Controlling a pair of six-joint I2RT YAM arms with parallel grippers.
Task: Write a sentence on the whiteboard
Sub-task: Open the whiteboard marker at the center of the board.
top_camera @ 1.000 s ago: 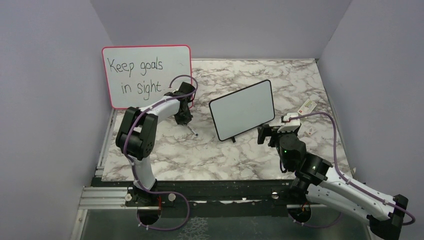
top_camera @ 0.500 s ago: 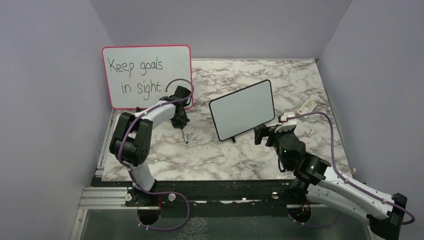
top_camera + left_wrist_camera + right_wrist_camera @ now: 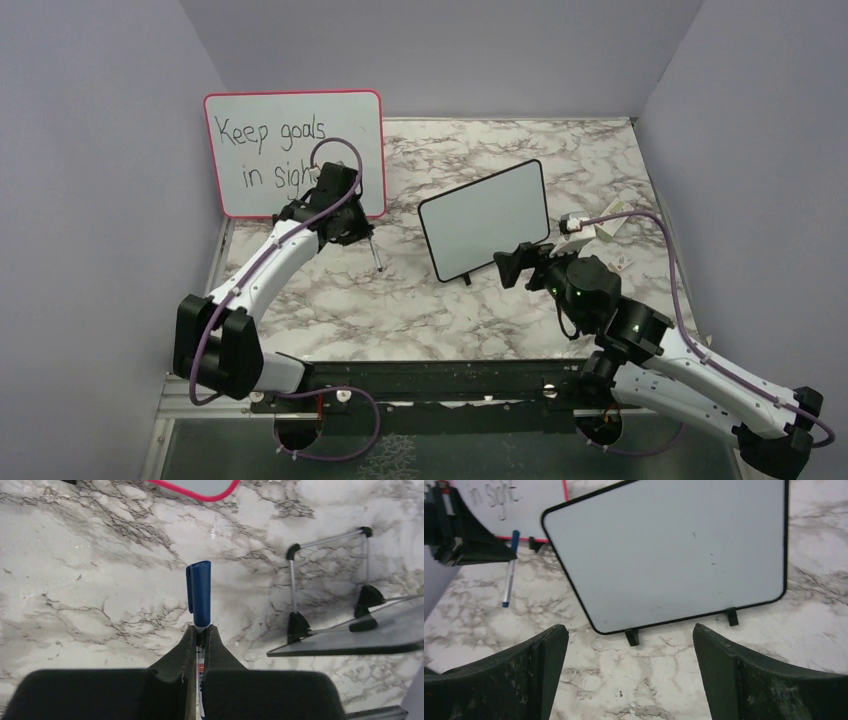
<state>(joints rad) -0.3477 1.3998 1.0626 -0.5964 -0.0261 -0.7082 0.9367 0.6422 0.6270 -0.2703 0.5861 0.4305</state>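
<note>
Marble-patterned table [image 3: 330,310] — black-framed whiteboard [image 3: 484,218] (blank, on feet), pink-framed board [image 3: 262,190], small packets [image 3: 624,262]

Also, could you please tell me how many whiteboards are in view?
2: the pink-framed board stands at the back left, and the black-framed whiteboard stands near the middle of the table.

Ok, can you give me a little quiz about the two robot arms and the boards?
1. True or false: the black-framed whiteboard already has writing on it.
2. What does the left pincer grip? A) a sponge B) a blue marker C) nothing
3. Fill in: the right pincer is ____ and holds nothing.
Key: 1 false; 2 B; 3 open.
</note>
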